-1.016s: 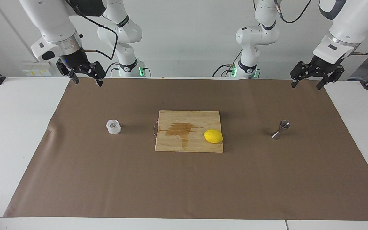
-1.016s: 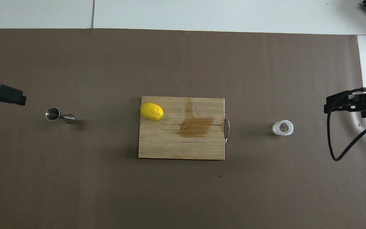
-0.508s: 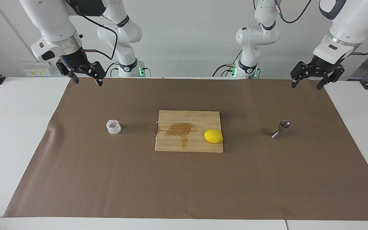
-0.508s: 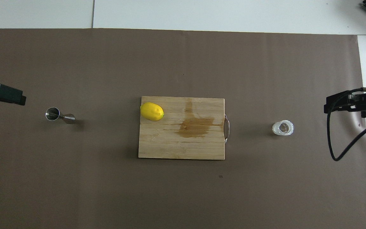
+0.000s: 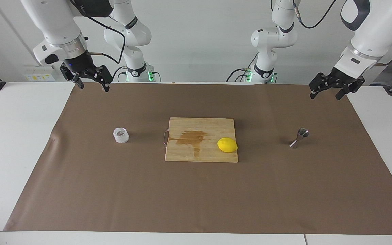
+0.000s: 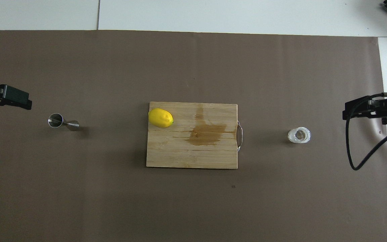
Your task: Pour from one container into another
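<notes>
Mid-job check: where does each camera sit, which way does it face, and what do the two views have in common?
Facing view: high across the table, looking at the robots; both arms show in part, left gripper and right gripper open, raised over the mat's edge.
Overhead view: above the robots' end, looking steeply down; only the grippers' tips show at the sides.
Shared, half a turn apart: textured cup, steel jigger, lemon on the cutting board.

Bright, even light is filling both views. The cup [image 5: 120, 135] and jigger [image 5: 299, 137] are casting soft, faint shadows on the brown mat [image 5: 196, 197]. The jigger's steel is glinting slightly. Everything is staying in focus, without noticeable edge distortion.
</notes>
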Controlling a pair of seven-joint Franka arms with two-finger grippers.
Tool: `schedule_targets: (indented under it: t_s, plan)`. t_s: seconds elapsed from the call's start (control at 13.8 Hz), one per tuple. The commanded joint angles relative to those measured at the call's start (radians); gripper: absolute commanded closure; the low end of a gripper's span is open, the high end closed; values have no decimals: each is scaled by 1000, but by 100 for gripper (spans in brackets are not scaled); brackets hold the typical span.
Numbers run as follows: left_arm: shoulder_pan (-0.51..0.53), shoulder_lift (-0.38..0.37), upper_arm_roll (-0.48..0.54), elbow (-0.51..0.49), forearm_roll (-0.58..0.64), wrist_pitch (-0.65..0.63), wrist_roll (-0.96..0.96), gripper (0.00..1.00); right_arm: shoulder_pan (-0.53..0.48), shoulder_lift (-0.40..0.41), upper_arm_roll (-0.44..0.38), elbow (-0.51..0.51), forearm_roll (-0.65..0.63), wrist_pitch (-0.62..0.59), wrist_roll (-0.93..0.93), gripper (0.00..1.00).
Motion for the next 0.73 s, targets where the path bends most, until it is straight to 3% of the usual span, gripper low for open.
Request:
schedule_targets:
  t_s: [0.0,0.29,0.65]
  plan:
    - [23,50,2,13,-11,-14,-40,0,-11,0,6,-1,1,2,-12,0]
    - [139,105,3,10,-126,-20,-97,0,-11,0,6,-1,1,2,-12,0]
    - [219,160,3,-10,-169,-26,-264,0,-11,0,6,-1,1,2,-12,0]
